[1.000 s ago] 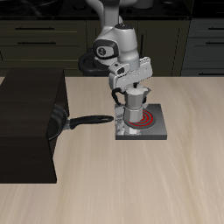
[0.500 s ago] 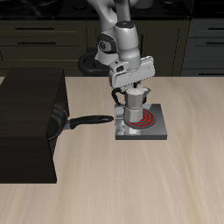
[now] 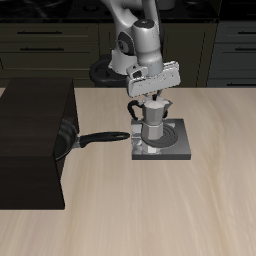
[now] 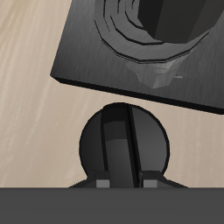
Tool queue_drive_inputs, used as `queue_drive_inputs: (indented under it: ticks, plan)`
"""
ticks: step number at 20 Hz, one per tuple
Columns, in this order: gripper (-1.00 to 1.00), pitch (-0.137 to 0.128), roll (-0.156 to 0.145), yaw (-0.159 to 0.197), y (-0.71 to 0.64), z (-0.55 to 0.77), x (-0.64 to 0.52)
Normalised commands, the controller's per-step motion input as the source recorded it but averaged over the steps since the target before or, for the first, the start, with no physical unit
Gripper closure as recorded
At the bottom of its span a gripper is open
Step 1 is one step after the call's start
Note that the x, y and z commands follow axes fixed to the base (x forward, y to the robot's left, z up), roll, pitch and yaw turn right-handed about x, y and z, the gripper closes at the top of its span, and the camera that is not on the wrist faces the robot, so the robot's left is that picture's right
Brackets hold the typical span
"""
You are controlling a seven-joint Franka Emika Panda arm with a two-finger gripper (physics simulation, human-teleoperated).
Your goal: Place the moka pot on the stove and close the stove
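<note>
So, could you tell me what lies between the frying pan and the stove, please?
In the exterior view, only the pan's long black handle spans that stretch over bare tabletop, its tip almost reaching the stove where the moka pot stands.

No writing, label, brand, number or sign can be read in either view: the coffee pot (image 3: 153,122), the stove (image 3: 178,146) and the black box (image 3: 32,140) carry no legible marks

Moka pot (image 3: 153,122) on stove (image 3: 176,149); pan (image 3: 72,141) beside.
</note>
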Motion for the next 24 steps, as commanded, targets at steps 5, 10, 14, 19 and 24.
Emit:
queue_drive_inputs:
  ticks: [5, 10, 14, 19, 24]
  plan:
    - [1.00, -0.033, 0.033, -0.162, 0.25, 0.22, 0.02]
    - [1.00, 0.001, 0.013, -0.049, 0.12, -0.01, 0.09]
    - [1.00, 0.000, 0.009, -0.023, 0.01, -0.03, 0.05]
    - [1.00, -0.010, -0.043, 0.029, -0.13, 0.04, -0.01]
    - [-1.00, 0.000, -0.055, 0.021, -0.22, 0.08, -0.08]
